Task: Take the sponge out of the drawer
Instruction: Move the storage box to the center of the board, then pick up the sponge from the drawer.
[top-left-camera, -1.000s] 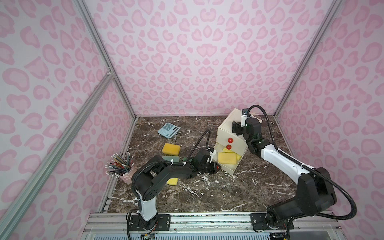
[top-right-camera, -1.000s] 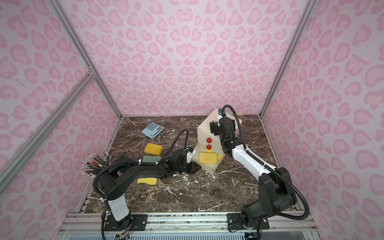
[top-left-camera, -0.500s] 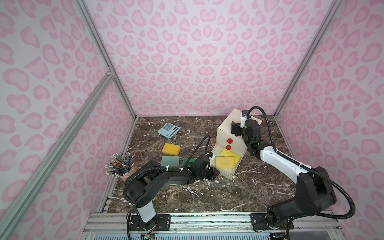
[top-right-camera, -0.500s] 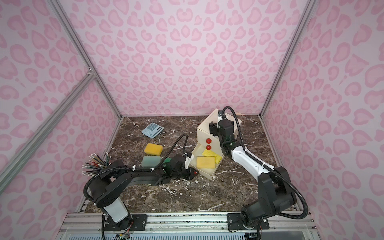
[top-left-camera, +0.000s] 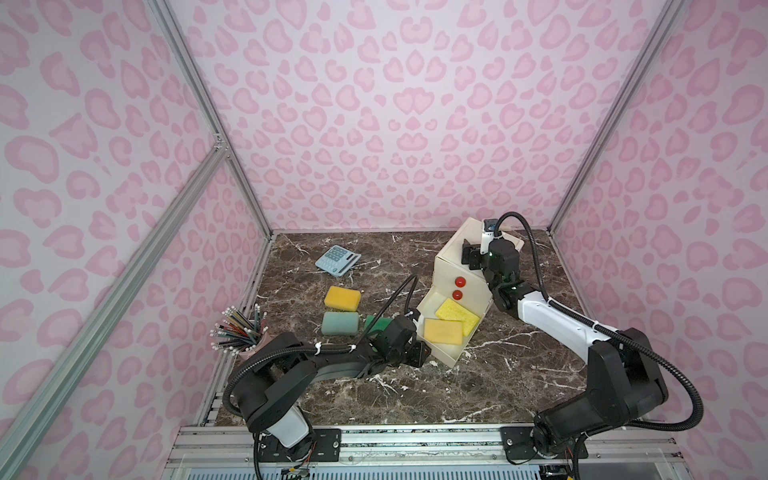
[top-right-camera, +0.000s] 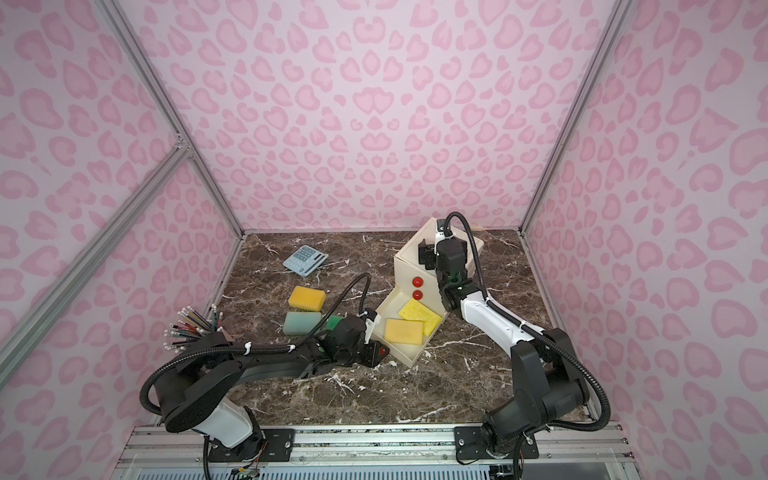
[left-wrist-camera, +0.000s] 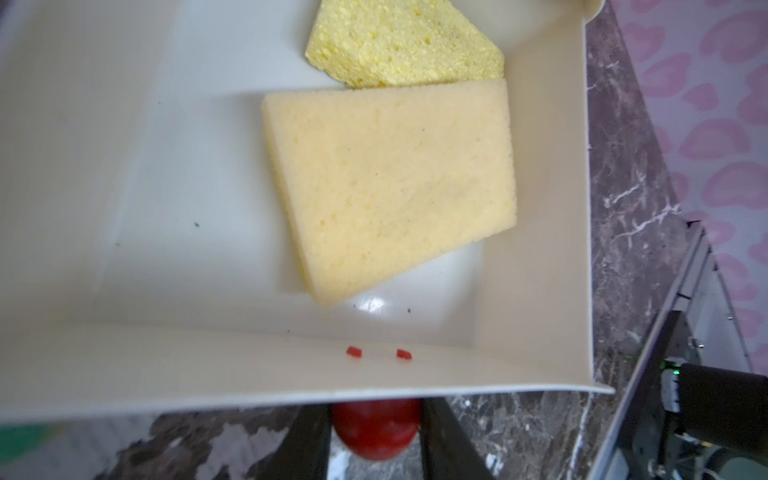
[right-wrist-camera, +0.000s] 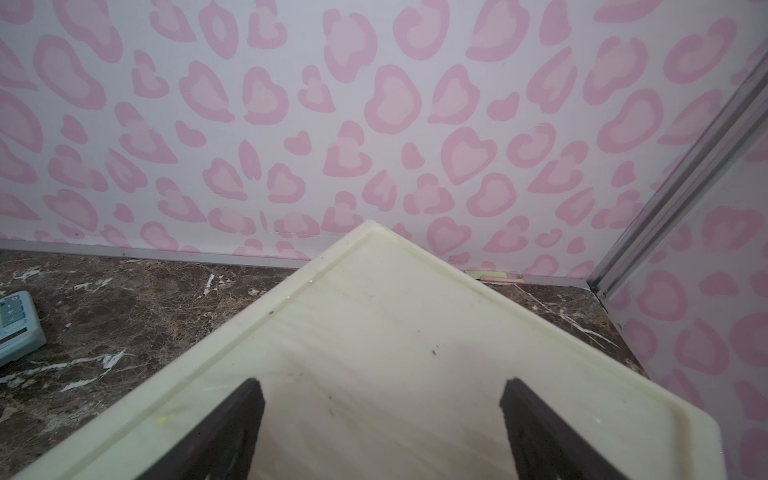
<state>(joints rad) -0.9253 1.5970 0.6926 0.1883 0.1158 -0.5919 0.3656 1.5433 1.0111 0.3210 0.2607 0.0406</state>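
Sponge (left-wrist-camera: 386, 187), pale orange, lies flat in the open drawer (left-wrist-camera: 540, 249), mid-frame in the left wrist view. Probably light and squashy: pinch across its long edges. Left claw (left-wrist-camera: 376, 415) flanks the red knob (left-wrist-camera: 376, 434), grip unclear; right claw (right-wrist-camera: 382, 415) gapes above the cabinet top (right-wrist-camera: 395, 311).

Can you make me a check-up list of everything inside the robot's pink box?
Surface: dark marble table.
Job's things: drawer pulled out of the cabinet; near sponge and far sponge lie inside.
Clutter: calculator, orange sponge, green sponge, pencil cup.
Grippers: left pincer flanks the drawer's red knob, grip unclear; right pincer open over the cabinet top.
Cables: left hose and right hose loop off the arms.
Surroundings: pink spotted walls, metal frame.
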